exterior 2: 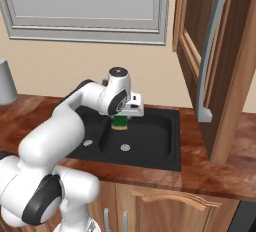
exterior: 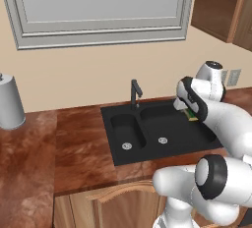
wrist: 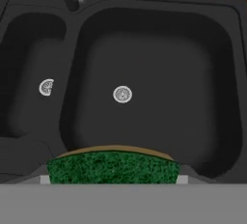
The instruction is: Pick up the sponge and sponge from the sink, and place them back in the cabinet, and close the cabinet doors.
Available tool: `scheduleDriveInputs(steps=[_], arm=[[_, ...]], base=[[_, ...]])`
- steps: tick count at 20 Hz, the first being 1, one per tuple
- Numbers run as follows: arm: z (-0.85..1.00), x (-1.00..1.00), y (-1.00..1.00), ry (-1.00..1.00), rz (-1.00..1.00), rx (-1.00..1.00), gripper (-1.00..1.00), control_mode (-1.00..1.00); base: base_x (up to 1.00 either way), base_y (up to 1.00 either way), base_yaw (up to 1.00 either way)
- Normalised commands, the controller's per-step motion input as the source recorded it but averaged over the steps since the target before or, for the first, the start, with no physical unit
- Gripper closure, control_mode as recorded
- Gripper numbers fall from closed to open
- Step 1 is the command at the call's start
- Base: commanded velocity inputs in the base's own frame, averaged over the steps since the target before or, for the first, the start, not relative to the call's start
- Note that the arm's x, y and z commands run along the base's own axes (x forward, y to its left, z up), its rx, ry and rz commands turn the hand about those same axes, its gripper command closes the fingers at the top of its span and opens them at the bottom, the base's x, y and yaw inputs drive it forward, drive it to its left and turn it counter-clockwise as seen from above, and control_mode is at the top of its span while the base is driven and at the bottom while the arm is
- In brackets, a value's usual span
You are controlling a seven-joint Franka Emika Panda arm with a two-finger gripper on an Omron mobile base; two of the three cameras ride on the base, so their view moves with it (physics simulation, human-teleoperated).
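1. Green-topped sponge (exterior 2: 120,122) sits clamped in the tool (exterior 2: 120,122), yellow layer at its lower edge in the right base view; the tool's jaws are closed on it from both sides.
2. Sponge hangs above the larger basin of the black sink (exterior 2: 161,153), clear of the basin floor. In the left base view it shows as a small green-yellow patch (exterior: 190,114) below the wrist, over the basin's right part.
3. Hand view: sponge's green face (wrist: 114,168) spans the bottom between the tips, with the larger basin's round silver drain (wrist: 122,94) straight ahead and the smaller basin's drain (wrist: 46,87) off to the left.
4. Slim dark faucet (exterior: 135,93) stands at the sink's back edge, between the basins.
5. Reddish-brown worktop (exterior: 78,143) surrounds the sink.
6. Brown cabinet door (exterior 2: 220,66) with a long silver handle stands swung open at the right of the right base view, above the worktop.
7. Grey cylinder (exterior: 10,102) stands on the worktop far left, well apart from the sink.
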Motion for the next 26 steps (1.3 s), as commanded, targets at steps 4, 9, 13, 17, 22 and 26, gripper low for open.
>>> scheduleDriveInputs(steps=[4, 9, 13, 17, 22, 26], arm=[[0.28, -0.30, 0.12, 0.13, -0.03, 0.00, 1.00, -1.00], [0.20, -0.36, 0.09, 0.03, -0.08, 0.03, 1.00, -1.00], [0.13, -0.28, 0.15, 0.00, -0.10, 0.01, 1.00, -1.00], [0.19, -0.30, 0.15, -0.01, -0.10, 0.00, 1.00, -1.00], [0.20, -0.28, 0.16, 0.00, -0.10, 0.00, 1.00, -1.00], [0.20, -0.27, 0.07, 0.00, -0.08, 0.00, 1.00, -1.00]], base=[[0.00, 0.00, 0.00], [0.00, 0.00, 0.00], [0.00, 0.00, 0.00], [0.00, 0.00, 0.00], [0.00, 0.00, 0.00], [0.00, 0.00, 0.00]])
